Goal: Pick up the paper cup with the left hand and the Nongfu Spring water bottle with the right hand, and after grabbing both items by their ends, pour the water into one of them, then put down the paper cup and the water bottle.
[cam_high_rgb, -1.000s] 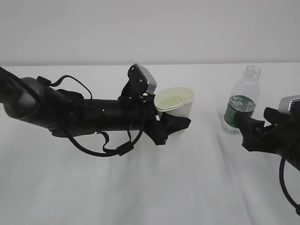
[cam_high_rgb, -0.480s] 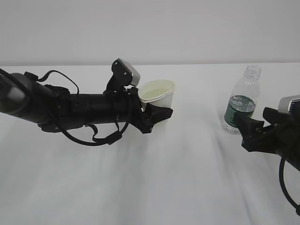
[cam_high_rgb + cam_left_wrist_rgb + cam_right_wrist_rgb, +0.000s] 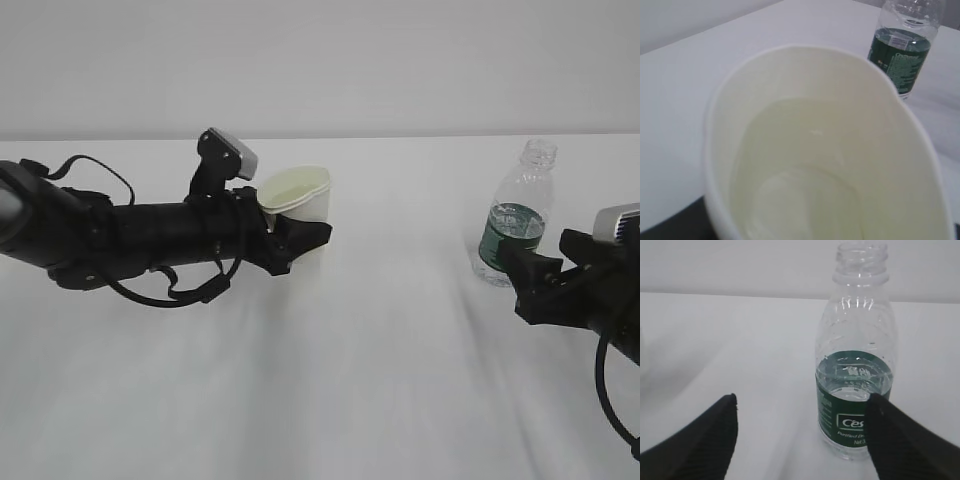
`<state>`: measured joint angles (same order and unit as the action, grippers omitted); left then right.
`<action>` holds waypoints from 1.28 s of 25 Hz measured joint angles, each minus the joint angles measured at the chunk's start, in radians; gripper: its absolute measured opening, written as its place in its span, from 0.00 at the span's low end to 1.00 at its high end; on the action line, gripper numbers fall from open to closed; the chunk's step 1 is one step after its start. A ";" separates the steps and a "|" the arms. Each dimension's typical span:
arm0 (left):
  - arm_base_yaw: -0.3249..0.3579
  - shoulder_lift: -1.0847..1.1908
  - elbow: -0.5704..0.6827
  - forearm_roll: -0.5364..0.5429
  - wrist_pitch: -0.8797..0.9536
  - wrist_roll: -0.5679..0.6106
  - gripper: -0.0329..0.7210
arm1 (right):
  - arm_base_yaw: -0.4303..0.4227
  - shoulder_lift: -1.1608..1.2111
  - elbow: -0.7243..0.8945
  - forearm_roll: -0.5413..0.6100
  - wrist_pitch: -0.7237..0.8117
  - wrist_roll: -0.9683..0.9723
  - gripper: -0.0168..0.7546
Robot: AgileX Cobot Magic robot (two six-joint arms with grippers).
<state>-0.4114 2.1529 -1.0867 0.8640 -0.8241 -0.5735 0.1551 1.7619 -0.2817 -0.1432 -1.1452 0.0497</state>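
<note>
On the left of the white table (image 3: 330, 390), the left hand (image 3: 290, 240) is pinching the paper cup (image 3: 296, 193), keeping it upright so its water (image 3: 805, 170) is staying in. Further right, the C'estbon water bottle (image 3: 516, 215) is standing, the right hand (image 3: 535, 272) hanging spread-jawed just beside it.

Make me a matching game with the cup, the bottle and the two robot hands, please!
Things:
1. paper cup
2. water bottle
3. right hand
4. left hand

States:
A. stands alone on the table, no cap
B. fingers open, nothing between them
C. fingers closed around the cup
D. held, with water inside

Pairs: 1-D, 2-A, 3-B, 4-C
</note>
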 joint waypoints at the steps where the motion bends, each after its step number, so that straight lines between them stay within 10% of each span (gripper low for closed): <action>1: 0.012 0.000 0.014 -0.006 -0.024 0.000 0.60 | 0.000 0.000 0.000 0.000 0.000 0.000 0.78; 32: 0.195 0.000 0.098 -0.143 -0.102 0.159 0.60 | 0.000 -0.002 0.000 -0.018 0.000 0.004 0.78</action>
<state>-0.2164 2.1529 -0.9890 0.7212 -0.9264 -0.4140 0.1551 1.7604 -0.2817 -0.1609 -1.1452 0.0534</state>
